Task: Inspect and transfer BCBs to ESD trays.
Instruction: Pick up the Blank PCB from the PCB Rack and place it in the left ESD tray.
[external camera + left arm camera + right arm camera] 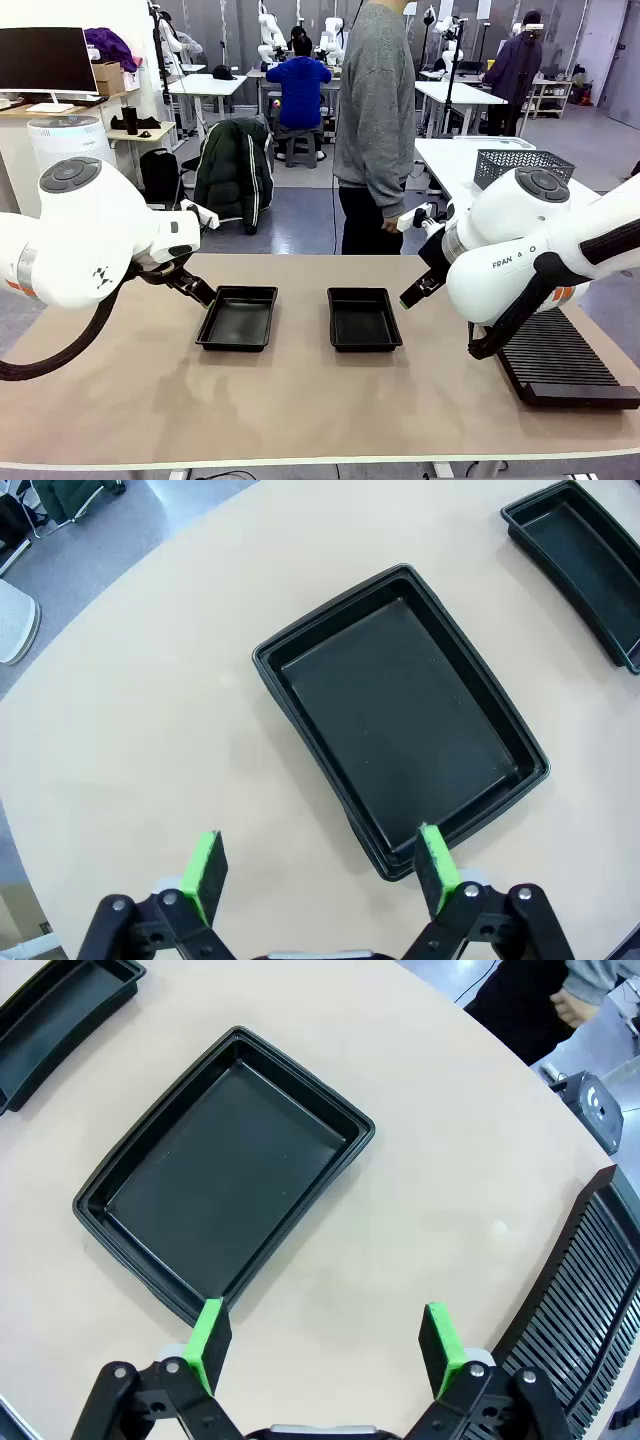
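ESD trays sit near the released left pincer and right pincer; right arm reads "FRAN".

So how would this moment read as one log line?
left gripper open | right gripper open | left shallow black plastic tray empty | right matching tray empty

Left tool spread over tray corner; second tray beyond

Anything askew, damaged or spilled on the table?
Nothing stands out. The left tray and the right tray lie flat, side by side and apart, both empty, with no cracks or spills visible. The slotted rack sits at the right edge of the table. The left gripper and right gripper are open.
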Tool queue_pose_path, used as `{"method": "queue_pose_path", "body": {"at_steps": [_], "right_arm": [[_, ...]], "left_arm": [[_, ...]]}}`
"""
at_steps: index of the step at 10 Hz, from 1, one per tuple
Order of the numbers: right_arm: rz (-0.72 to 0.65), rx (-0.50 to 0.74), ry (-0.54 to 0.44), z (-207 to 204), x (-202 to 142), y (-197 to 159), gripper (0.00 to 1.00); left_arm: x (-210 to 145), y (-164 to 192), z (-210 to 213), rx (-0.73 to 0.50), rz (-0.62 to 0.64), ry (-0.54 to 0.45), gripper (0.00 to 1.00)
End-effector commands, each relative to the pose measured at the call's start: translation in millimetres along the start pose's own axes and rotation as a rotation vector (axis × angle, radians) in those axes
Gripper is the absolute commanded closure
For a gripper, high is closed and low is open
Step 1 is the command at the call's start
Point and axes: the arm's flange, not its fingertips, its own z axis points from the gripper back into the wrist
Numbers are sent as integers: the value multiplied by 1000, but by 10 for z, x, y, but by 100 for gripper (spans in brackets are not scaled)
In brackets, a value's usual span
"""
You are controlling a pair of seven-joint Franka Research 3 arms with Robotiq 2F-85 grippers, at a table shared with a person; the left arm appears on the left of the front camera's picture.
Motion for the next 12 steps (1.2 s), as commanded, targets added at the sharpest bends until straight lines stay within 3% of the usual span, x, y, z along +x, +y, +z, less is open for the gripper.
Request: {"method": "queue_pose_path", "body": {"at_steps": [1, 9, 10, 12], "right_arm": [[0, 0, 0, 0, 0, 0, 0], [1, 0, 0, 0, 0, 1, 0], [-31, 44, -24, 372, 99, -113, 0], [-99, 84, -47, 971, 198, -260, 0]], "left_arm": [[-1, 0, 0, 0, 0, 0, 0], [-1, 0, 0, 0, 0, 0, 0], [5, -18, 0, -1, -4, 0, 0], [80, 238, 622, -92, -21, -39, 0]]}}
